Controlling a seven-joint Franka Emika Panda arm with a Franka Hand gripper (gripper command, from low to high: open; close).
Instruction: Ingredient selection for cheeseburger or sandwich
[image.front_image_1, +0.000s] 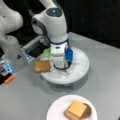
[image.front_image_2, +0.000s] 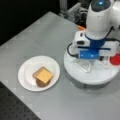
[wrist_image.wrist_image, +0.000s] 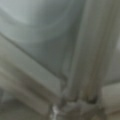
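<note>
In both front views a white round plate (image.front_image_1: 53, 110) (image.front_image_2: 25, 73) carries the sandwich: a yellow cheese square (image.front_image_1: 77, 108) (image.front_image_2: 44, 75) on a dark-brown patty (image.front_image_1: 87, 110) (image.front_image_2: 40, 83) and a tan toast slice (image.front_image_1: 69, 115). A round white divided tray (image.front_image_1: 83, 71) (image.front_image_2: 87, 82) holds a second toast slice (image.front_image_1: 42, 66) at its edge, a green lettuce leaf (image.front_image_1: 47, 52) and a red tomato disc (image.front_image_2: 115, 60). My gripper (image.front_image_1: 61, 67) (image.front_image_2: 87, 65) is lowered into the tray's middle, beside the dividers. The wrist view shows only the tray's ribs (wrist_image.wrist_image: 37, 75) up close.
The arm's base (image.front_image_1: 11, 47) stands at a front view's left with an orange object (image.front_image_1: 10, 79) by it. A black opening (image.front_image_1: 37, 50) lies behind the tray. Grey tabletop (image.front_image_2: 37, 35) surrounds the plate and tray; a dark perforated edge (image.front_image_2: 15, 110) borders it.
</note>
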